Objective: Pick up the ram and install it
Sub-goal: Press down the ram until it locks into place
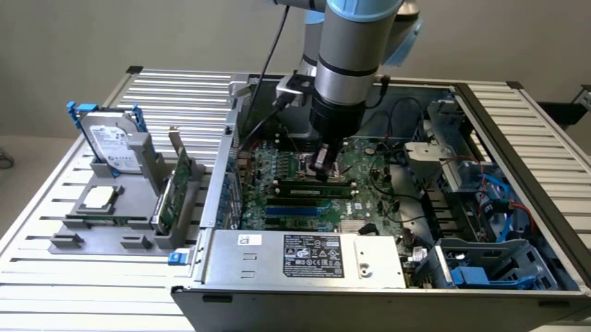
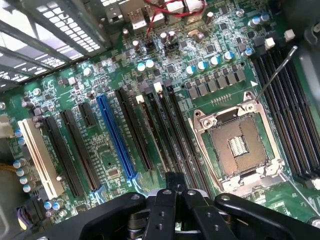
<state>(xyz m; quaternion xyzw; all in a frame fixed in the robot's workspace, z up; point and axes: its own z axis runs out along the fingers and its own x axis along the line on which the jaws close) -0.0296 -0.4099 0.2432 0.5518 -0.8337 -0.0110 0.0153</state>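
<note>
The ram (image 1: 312,185) is a long, thin, dark green stick. It stands on its edge on the motherboard (image 1: 374,200), in the middle of the open computer case (image 1: 369,304). It reaches across the board, running from 9 o'clock to 3 o'clock in the exterior view. It is too small to make out the chips on it.

The gripper (image 1: 320,173) comes down from 12 o'clock and its tip is right at the top edge of the ram. In the wrist view the gripper (image 2: 174,181) has its fingers squeezed together with no gap. They do not pinch the ram, but I cannot tell if they press on it.

Just beside the ram, toward 6 o'clock, is a long blue slot (image 1: 305,206). Past that, against the case's near wall, sits the gray power box (image 1: 305,252). At 3 o'clock in the case there are blue cables (image 1: 499,194).

Outside the case, at 9 o'clock, a gray holder (image 1: 102,238) sits on the slatted table (image 1: 93,290). It holds a hard drive (image 1: 111,142) standing up, a green card (image 1: 176,187) on its edge and a square chip (image 1: 99,198) lying flat.

The wrist view looks down on the board and shows the empty square chip socket (image 2: 239,145).
</note>
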